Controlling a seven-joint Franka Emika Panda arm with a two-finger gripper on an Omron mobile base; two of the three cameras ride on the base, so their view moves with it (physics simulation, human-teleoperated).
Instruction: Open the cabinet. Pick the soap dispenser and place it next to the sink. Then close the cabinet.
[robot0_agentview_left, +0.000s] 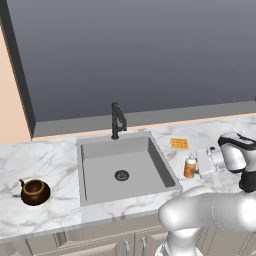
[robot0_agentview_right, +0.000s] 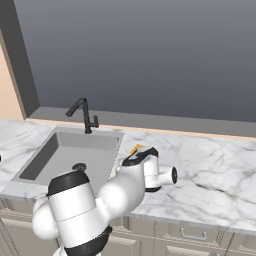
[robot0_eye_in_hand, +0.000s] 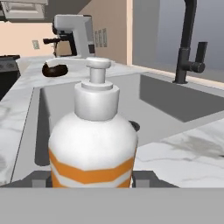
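Setting the soap dispenser (robot0_agentview_left: 190, 167) beside the sink (robot0_agentview_left: 100, 172)
Tool (robot0_eye_in_hand: 92, 178) holds it upright; settle it flat on the worktop (robot0_agentview_left: 50, 155), then release gently

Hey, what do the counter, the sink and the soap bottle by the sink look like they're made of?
Counter: polished white marble or a lookalike, going by the grey veins.
Sink: matte grey, likely metal or composite; flat, even colour with no shine.
Faucet: matte black, probably coated metal.
Soap bottle: smooth plastic by the look, white with orange bands and a pale grey pump.
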